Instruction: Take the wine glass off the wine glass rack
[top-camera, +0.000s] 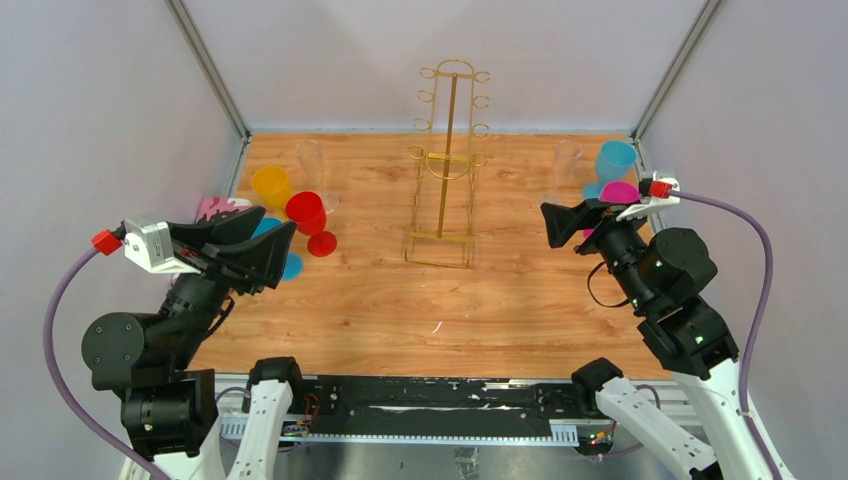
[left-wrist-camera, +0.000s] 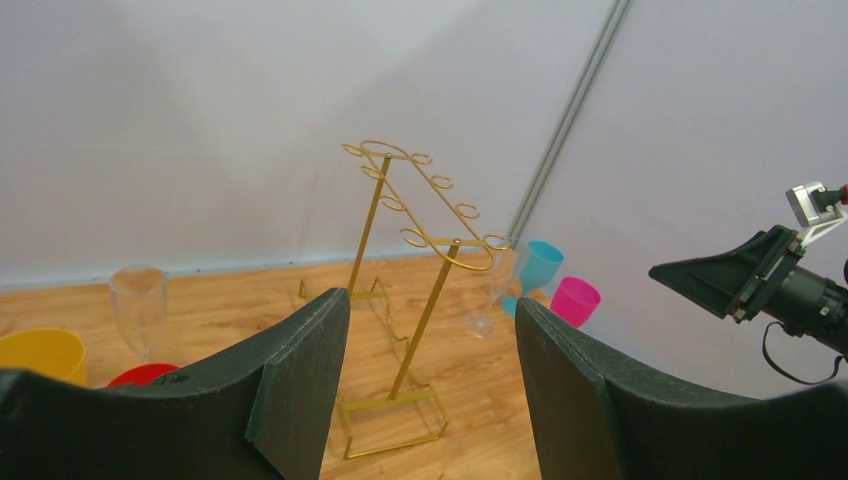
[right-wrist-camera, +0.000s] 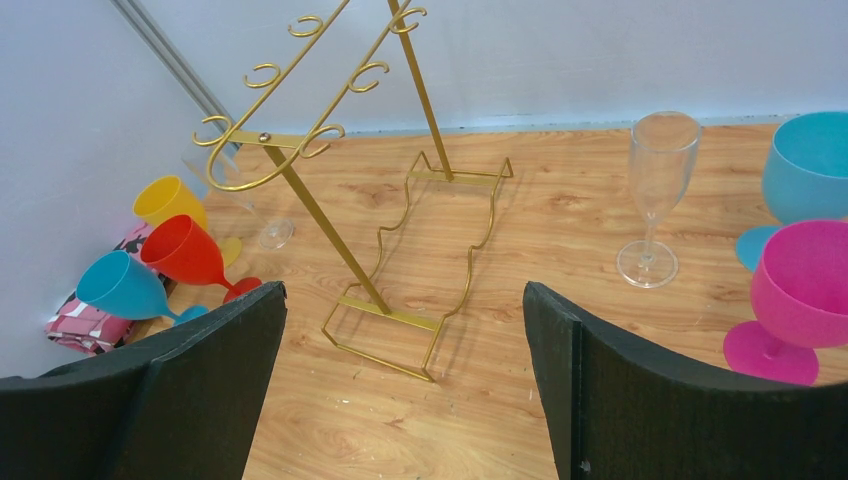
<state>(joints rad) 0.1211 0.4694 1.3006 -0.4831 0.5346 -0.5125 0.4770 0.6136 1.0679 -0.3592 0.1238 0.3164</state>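
Note:
The gold wire wine glass rack (top-camera: 447, 170) stands upright at the middle back of the wooden table; it also shows in the left wrist view (left-wrist-camera: 425, 310) and the right wrist view (right-wrist-camera: 322, 225). All its hooks are bare; no glass hangs on it. My left gripper (top-camera: 276, 238) is open and empty, well left of the rack, its fingers (left-wrist-camera: 300, 370) framing the rack. My right gripper (top-camera: 550, 225) is open and empty, to the right of the rack, with the rack's base between its fingers (right-wrist-camera: 240, 350).
Left of the rack stand a clear flute (top-camera: 312, 165), a yellow glass (top-camera: 271, 186), a red glass (top-camera: 308, 215), a blue glass (right-wrist-camera: 120, 285) and a pink cloth (top-camera: 215, 207). On the right stand a clear flute (top-camera: 567, 165), a teal glass (top-camera: 614, 160) and a magenta glass (top-camera: 618, 192).

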